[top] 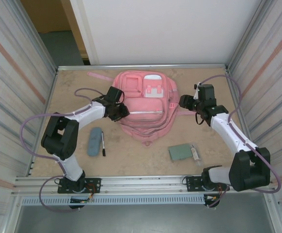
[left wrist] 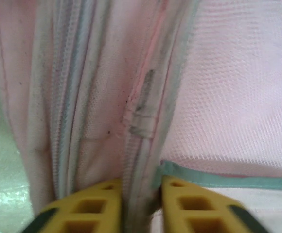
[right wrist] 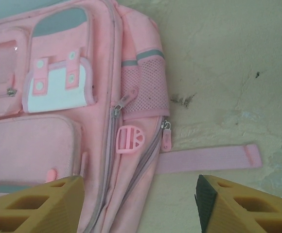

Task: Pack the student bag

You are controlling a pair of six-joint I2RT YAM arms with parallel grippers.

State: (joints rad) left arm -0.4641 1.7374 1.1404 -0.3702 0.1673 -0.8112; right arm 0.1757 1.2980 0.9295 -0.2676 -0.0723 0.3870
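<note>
bag: student bag [top: 146,104] lies front-up at the far middle of the table [top: 131,160], between the two grippers.
left gripper: left gripper [left wrist: 140,211] has its fingers nearly together, pinching a ridge of pink fabric beside a zip line on the bag's left side.
right gripper: right gripper [right wrist: 138,208] is spread wide and holds nothing. It hovers over the bag's right edge, near the side zip pull [right wrist: 166,131].
step (my read): opening the bag. Left anchors, right takes the puller.
doing it well: keep the left pinch firm so the fabric stays taut. Bring the right down square on the pull tab, not on the buckle [right wrist: 130,140] just beside it, then draw along the zip track, not across it. Watch the loose strap [right wrist: 209,158].
bag contents: every zip I can see looks closed; the inside is hidden.
mesh pocket [right wrist: 143,87]: lies flat, nothing sticking out.
unpacked: pencil case [top: 95,141] and pen [top: 103,144] lie by the left arm, green pad [top: 180,152] by the right. All sit on the table, outside the bag.
pencil case contents: can't tell.
</note>
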